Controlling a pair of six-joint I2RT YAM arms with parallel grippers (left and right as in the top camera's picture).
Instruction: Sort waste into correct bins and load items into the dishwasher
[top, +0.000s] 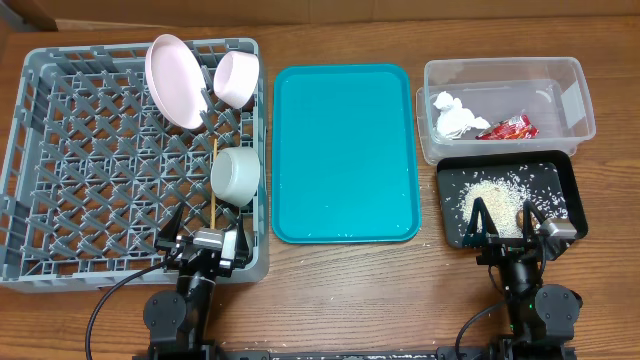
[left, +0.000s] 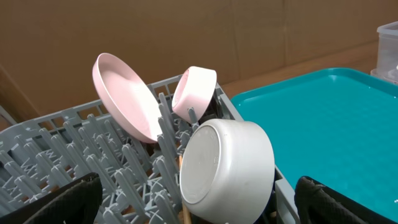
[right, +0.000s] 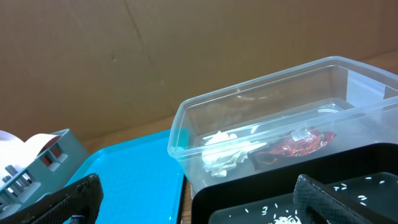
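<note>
The grey dish rack (top: 60, 150) holds a pinkish plate (top: 176, 80) standing on edge, a small pink bowl (top: 237, 78), a grey-white bowl (top: 235, 176) on its side and wooden chopsticks (top: 214, 180). These show in the left wrist view: plate (left: 124, 96), small bowl (left: 194, 92), grey-white bowl (left: 227, 171). The clear tub (top: 560, 75) holds the white tissue (top: 452, 115) and red wrapper (top: 508, 128). The black tray (top: 565, 170) holds rice grains (top: 495, 195). My left gripper (top: 203, 237) is open and empty at the rack's front edge. My right gripper (top: 512, 230) is open and empty at the black tray's front.
A teal tray (top: 345, 150) lies between the rack and the bins, with a few stray specks near its front edge. A brown cardboard wall stands behind the table. Bare wooden table runs along the front edge.
</note>
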